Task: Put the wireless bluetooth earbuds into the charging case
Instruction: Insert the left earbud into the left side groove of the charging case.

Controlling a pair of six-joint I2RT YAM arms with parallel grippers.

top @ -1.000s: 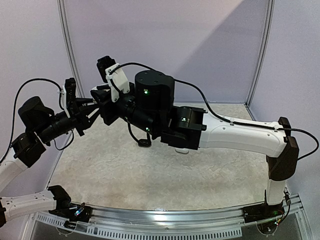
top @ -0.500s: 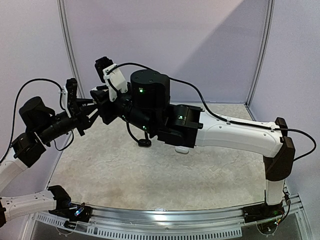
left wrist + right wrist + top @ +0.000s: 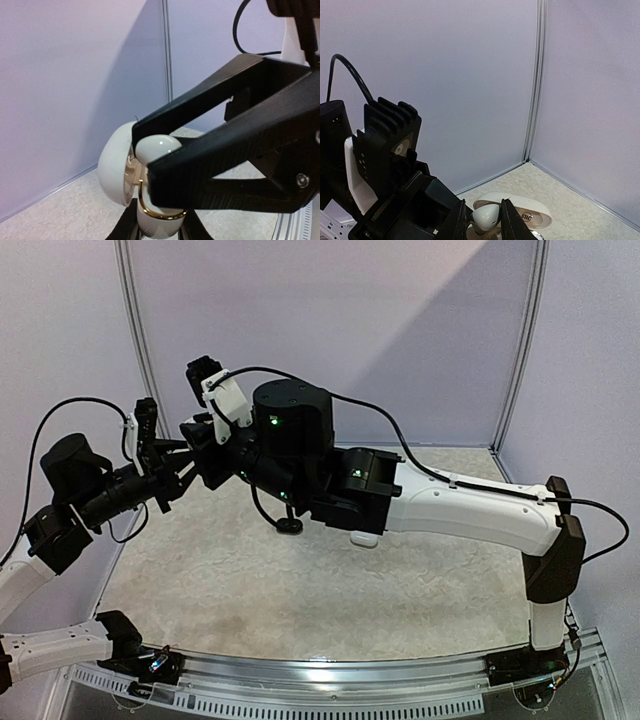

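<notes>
Both arms reach toward the back left corner of the enclosure, and their claws meet in the air above the pale surface (image 3: 300,600). The left claw (image 3: 168,474) comes in from the left and is closed on the lower half of a white charging case (image 3: 156,226) with a gold rim. Its two black fingers press against opposite sides of the case. The case is upright with its lid (image 3: 114,170) swung open and leaning back to one side. The right claw (image 3: 485,223) reaches across from the right, narrowed to a small gap, and pinches a white earbud (image 3: 485,216) between its fingertips. In the left wrist view the bud sits directly over the case's open mouth, just in front of the lid and touching or nearly touching the gold rim. The fingers hide the seat, so I cannot tell whether it is partly in its socket. Down on the surface, beneath the right arm, lies a small dark object (image 3: 290,525), possibly another case, though the overhead view is too coarse to be sure. A white object (image 3: 365,539) peeks out just under the arm's forearm.
</notes>
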